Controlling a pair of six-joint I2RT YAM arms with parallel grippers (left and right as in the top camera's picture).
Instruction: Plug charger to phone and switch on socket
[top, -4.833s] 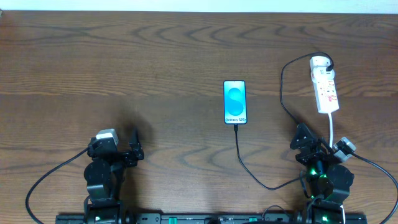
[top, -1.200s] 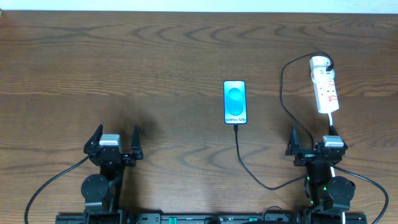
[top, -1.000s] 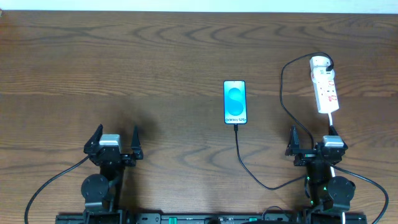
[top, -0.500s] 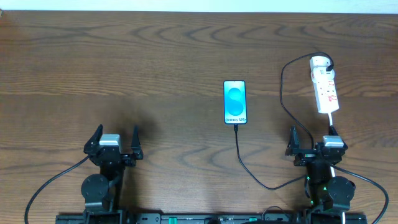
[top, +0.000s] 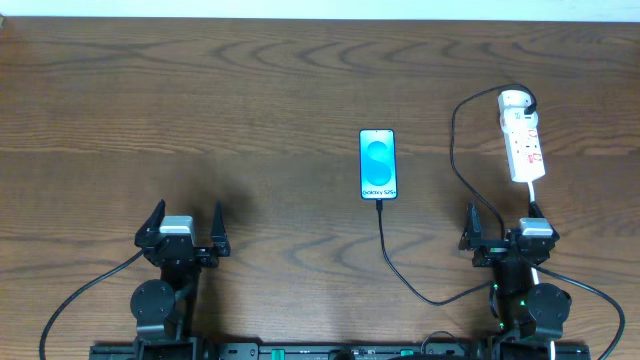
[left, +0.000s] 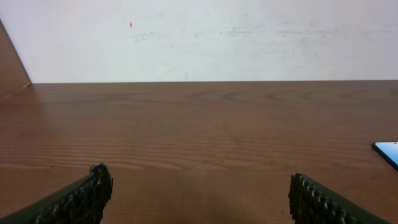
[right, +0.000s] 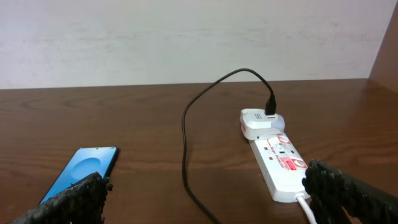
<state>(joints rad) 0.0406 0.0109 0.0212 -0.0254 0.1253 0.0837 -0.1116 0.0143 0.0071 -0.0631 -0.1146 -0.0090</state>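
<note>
The phone (top: 378, 164) lies mid-table with a bright cyan screen; it also shows in the right wrist view (right: 84, 170) and at the edge of the left wrist view (left: 388, 151). The black charger cable (top: 400, 268) runs from the phone's near end, loops right and up to the white adapter (top: 513, 100) plugged into the far end of the white socket strip (top: 524, 146). The cable (right: 185, 149), adapter (right: 260, 122) and socket (right: 280, 160) show in the right wrist view. My left gripper (top: 183, 229) is open and empty at the near left. My right gripper (top: 502, 229) is open and empty, just near of the socket.
The socket's white cord (top: 535, 205) runs toward the right arm. A pale wall (left: 199, 37) stands beyond the table's far edge. Thick black arm cables (top: 70, 295) trail at the near edge on both sides.
Since 4.8 s ago both arms have risen a little at the near edge with open jaws. Nothing has moved in the last second.
</note>
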